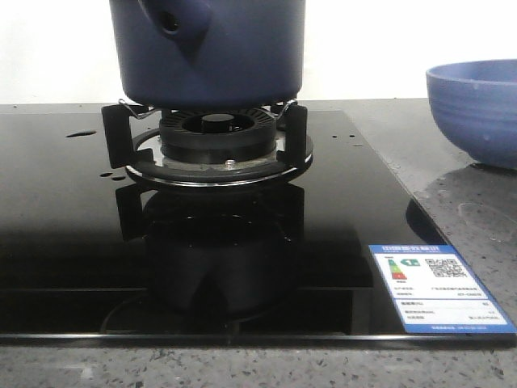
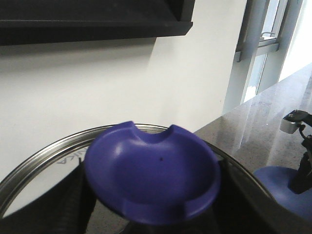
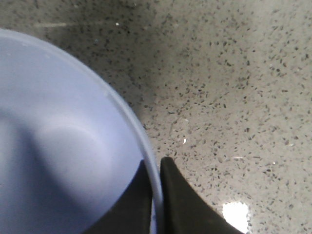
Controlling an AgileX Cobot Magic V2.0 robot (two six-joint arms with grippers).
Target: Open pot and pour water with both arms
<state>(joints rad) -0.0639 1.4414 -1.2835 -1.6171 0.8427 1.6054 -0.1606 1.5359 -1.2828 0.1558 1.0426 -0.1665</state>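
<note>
Right gripper (image 3: 156,195) pinches the bowl (image 3: 58,146) rim, seen in both wrist views; left gripper's state is unclear.

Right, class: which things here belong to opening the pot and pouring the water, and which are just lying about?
Job: dark navy pot; its blue-knobbed lid; light blue bowl, rim pinched by the right gripper; water drops.
Just there: gas burner; black glass hob; energy label; speckled counter.
</note>
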